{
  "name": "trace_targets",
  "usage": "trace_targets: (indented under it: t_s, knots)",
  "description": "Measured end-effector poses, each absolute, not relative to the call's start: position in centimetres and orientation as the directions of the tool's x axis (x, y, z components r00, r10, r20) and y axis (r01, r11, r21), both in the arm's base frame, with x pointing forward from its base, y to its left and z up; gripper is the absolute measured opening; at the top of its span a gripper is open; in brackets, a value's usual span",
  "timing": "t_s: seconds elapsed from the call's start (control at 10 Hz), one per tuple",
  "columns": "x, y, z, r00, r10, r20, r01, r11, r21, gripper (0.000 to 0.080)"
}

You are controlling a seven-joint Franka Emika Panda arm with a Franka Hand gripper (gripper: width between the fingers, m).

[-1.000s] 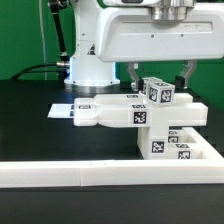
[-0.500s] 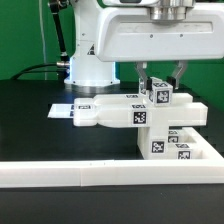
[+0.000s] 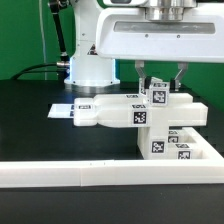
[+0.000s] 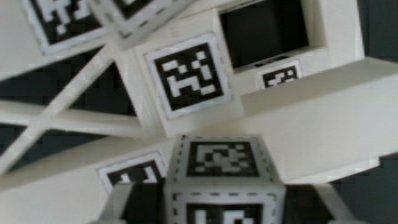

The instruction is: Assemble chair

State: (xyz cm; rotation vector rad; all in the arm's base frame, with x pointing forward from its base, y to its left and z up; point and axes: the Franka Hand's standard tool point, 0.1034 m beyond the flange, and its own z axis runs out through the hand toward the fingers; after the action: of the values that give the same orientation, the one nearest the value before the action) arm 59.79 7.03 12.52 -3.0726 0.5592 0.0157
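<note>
Black tabletop [image 3: 30, 120] fills the scene, edged along the near side by a long low white border rail [image 3: 70, 178], with a green wall behind and the arm's white base [image 3: 88, 62] standing at the back. On the exterior view's left lies the thin marker board [image 3: 62, 111], flat on the dark surface. The chair [image 3: 135, 112] sits toward the exterior view's right: a flat white panel reaches out to the left from a blockier stack of tagged pieces, which rests close against the rail's raised corner. On top of that stack stands a small cube [image 3: 159, 95] (its tag faces the camera). The gripper [image 3: 160, 74] hangs straight above it, and the two dark fingers [image 3: 143, 76] come down on either side of the cube, the jaws closed in against its flanks so that they appear clamped on it, though the contact itself is too small to see clearly. In the wrist view the cube [image 4: 217, 172] shows near the camera with a tag on its upper face, and beyond it several white chair pieces [image 4: 196, 75] carry further tags over dark gaps.
</note>
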Motion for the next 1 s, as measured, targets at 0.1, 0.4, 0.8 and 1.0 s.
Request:
trace_targets:
  t_s: [0.1,0.4,0.8,1.0]
  knots:
    - [59.84,7.07,12.49,0.888,-0.459,-0.011,-0.459,-0.888,-0.020,0.0286]
    - [59.89,7.19,12.47,0.715,-0.699,-0.011,-0.699,-0.715,-0.019,0.0287]
    - [59.90,7.26,12.45,0.424,-0.905,-0.023,-0.905,-0.424,-0.018,0.0287]
    - [59.94,7.25,12.44,0.277,-0.960,-0.035,-0.961,-0.277,-0.018,0.0287]
